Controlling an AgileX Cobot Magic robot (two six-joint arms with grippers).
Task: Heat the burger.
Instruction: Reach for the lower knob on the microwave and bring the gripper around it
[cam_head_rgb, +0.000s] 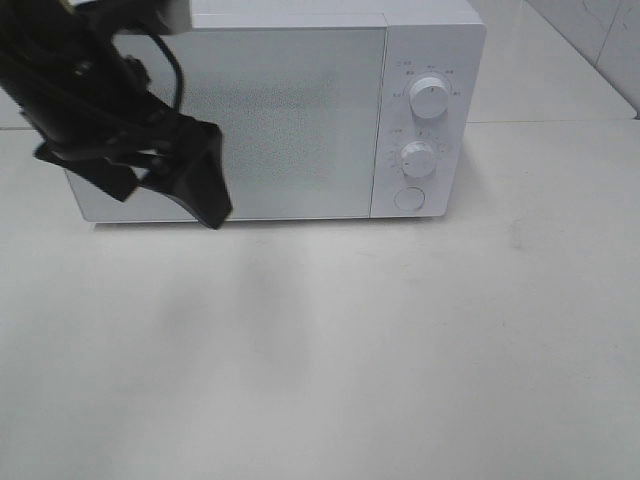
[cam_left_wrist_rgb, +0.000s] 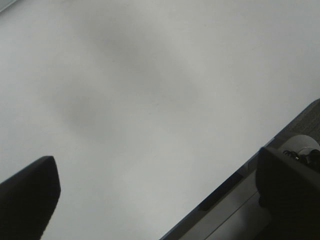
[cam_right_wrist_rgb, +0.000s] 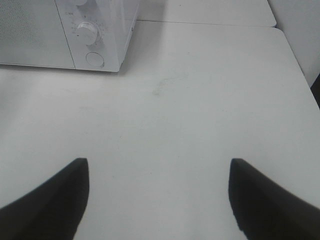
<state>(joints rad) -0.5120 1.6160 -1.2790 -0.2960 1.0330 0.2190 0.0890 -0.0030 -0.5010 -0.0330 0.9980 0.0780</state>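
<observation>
**A:** Where is the burger lying?

**B:** It is showing in no view, so its place and look cannot be told. The microwave (cam_head_rgb: 285, 110) is standing at the back edge of the counter (cam_head_rgb: 350, 350), with its frosted door (cam_head_rgb: 290, 120) sitting shut.

**A:** How are the grippers standing?

**B:** The left gripper (cam_head_rgb: 150, 175) is hanging before the door's left side, jaws spread wide and gripping nothing. The right gripper (cam_right_wrist_rgb: 157, 200) is hovering over the counter, off the microwave's knob side, jaws apart and likewise empty.
</observation>
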